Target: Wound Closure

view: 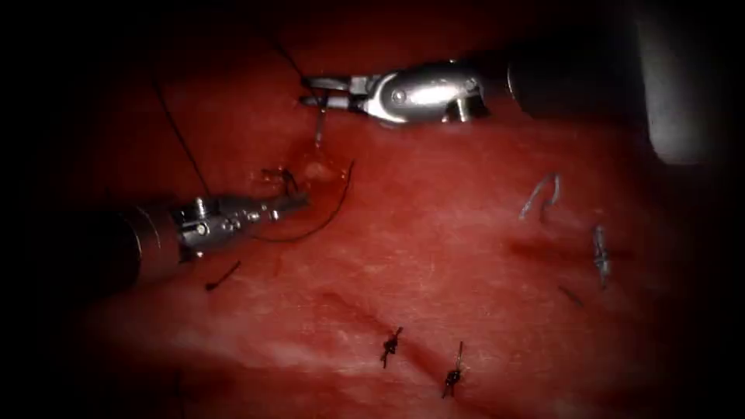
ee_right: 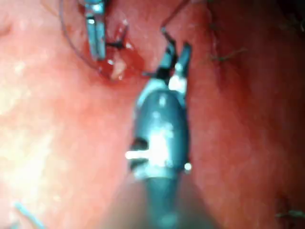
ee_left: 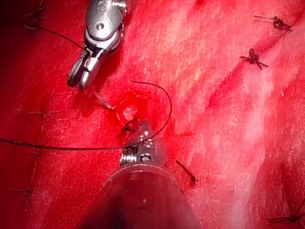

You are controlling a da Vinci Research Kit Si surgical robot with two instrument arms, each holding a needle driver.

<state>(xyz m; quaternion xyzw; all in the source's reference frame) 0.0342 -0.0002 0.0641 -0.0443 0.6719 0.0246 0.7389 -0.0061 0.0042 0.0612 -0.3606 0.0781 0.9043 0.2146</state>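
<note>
There are no words, numbers or signs to read on anything in these pictures.

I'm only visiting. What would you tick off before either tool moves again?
1. Needle found: ok. It is just below the right tool, running down to the tissue.
2. Needle tip in the tissue: cannot tell.
3. Right tool gripping the needle: not ok. Its jaws are apart.
4. Left tool gripping the thread: cannot tell. Its jaws are shut close beside the thread.
5. Two knots lower on the cut tied: ok.
</note>
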